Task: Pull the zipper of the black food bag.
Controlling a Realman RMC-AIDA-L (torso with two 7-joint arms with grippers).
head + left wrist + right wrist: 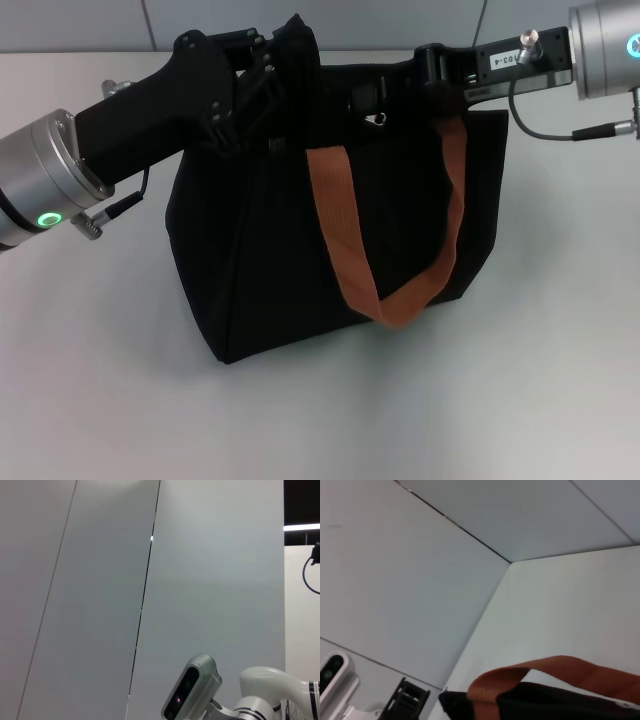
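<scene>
Left gripper (262, 62) at the top left corner of the black food bag (270, 250), clenched on a raised peak of black fabric. Right gripper (425, 68) reaches in along the bag's top edge from the opposite side; its fingers merge with the black fabric, so released or clenched I cannot tell. Zipper (378, 119), a small silver tab, hangs just below and left of the right gripper. Orange-brown strap handle (390, 230) loops down the bag's front, beneath both grippers. Bag stands on a plain white table (100, 380). Behind the grippers, pale grey wall panels (70, 25) with thin dark seams.
</scene>
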